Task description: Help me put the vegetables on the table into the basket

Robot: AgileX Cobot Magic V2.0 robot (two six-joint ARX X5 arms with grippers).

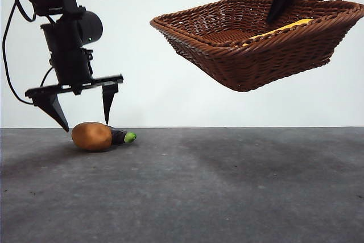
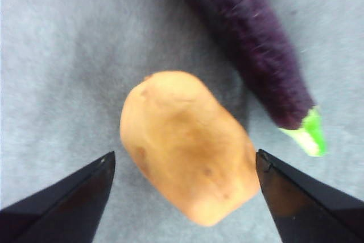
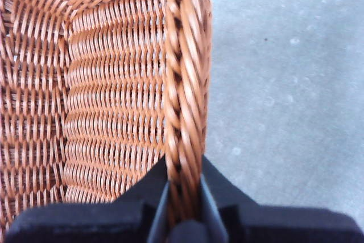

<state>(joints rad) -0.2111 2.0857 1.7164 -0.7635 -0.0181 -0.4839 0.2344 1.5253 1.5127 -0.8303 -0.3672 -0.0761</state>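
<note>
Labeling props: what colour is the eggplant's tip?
Bright green, on a dark purple eggplant beside the potato; clearest in the left wrist view.

The front camera sits low, looking level across the tabletop (image 1: 227, 186) toward a white wall. The left wrist camera looks straight down, close over the potato (image 2: 187, 146), shared with the front view. The right wrist camera presses near the basket (image 3: 185, 83) rim, also shared.

Eggplant (image 1: 120, 136) mostly hidden behind potato (image 1: 92, 136) in front view; the end opposite its stem cut off in left wrist view. Corn (image 1: 280, 30) largely hidden by basket (image 1: 244, 55) wall.
</note>
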